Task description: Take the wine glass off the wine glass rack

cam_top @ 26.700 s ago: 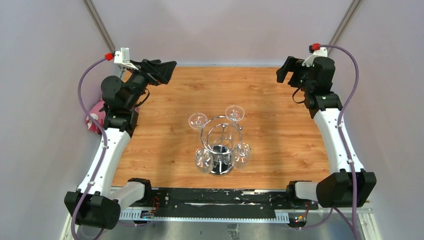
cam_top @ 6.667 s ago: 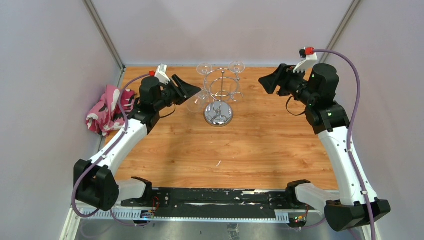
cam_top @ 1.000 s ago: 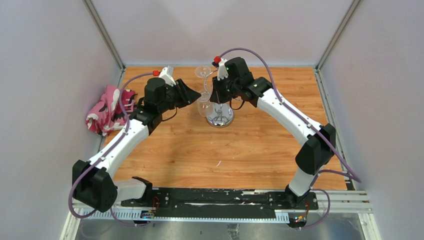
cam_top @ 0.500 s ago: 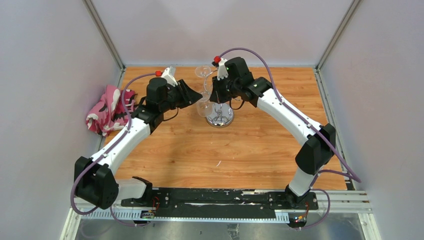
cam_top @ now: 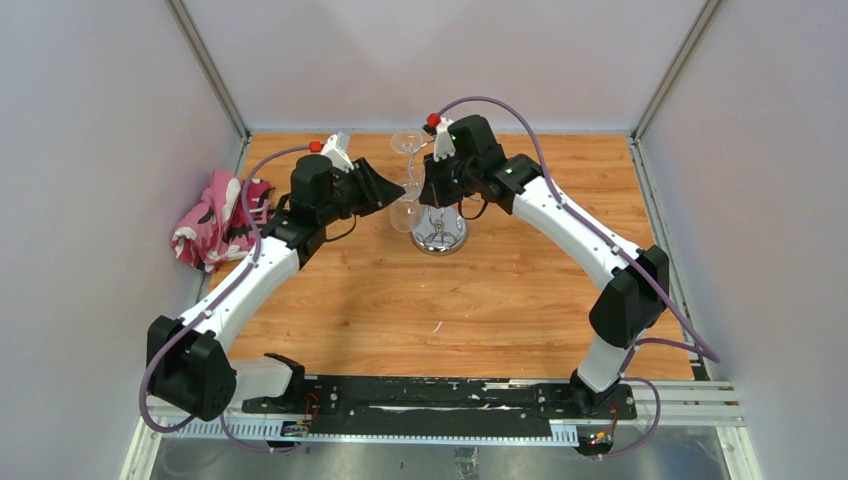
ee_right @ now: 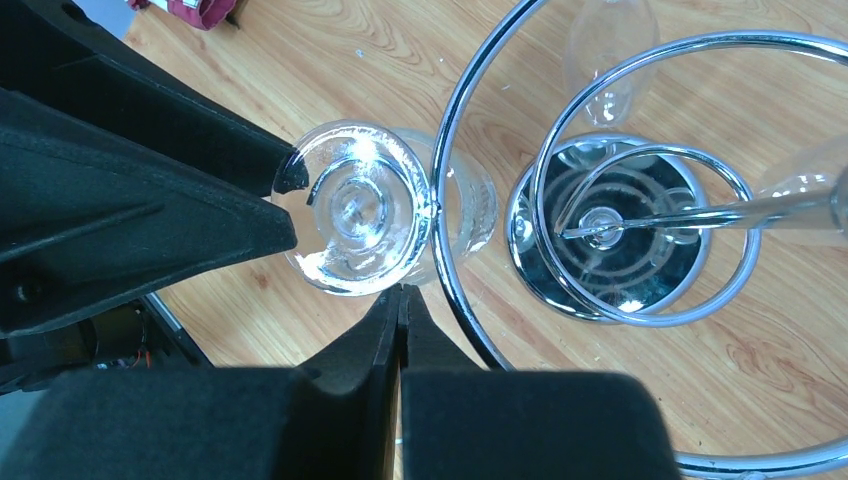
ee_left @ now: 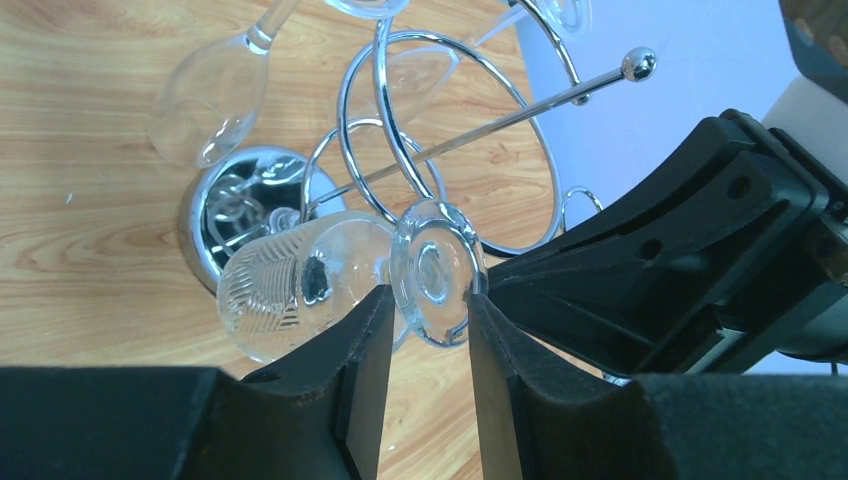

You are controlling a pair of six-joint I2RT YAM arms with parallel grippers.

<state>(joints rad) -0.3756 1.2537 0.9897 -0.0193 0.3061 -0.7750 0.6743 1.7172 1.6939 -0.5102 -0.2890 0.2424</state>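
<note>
The chrome wine glass rack [cam_top: 439,232] stands at the back middle of the table. A clear wine glass [cam_top: 405,212] hangs bowl-down at its left side. My left gripper [ee_left: 425,320] is partly open at the round foot of this wine glass [ee_left: 437,270], one finger on each side of the rim. The foot [ee_right: 355,210] rests against the outside of the rack's big ring [ee_right: 470,200]. My right gripper [ee_right: 402,295] is shut and empty, its tip just below the foot and beside the ring. From the top view it [cam_top: 432,195] hovers over the rack.
Other glasses [ee_left: 215,95] hang on the rack's far loops above its mirror base [ee_left: 225,215]. A pink patterned cloth [cam_top: 215,218] lies at the left edge. The two wrists are close together over the rack, near the back wall.
Both arms have moved in to the rack; the left gripper has partly closed at the glass foot and the right gripper has shut. The right arm now holds still over the rack.
</note>
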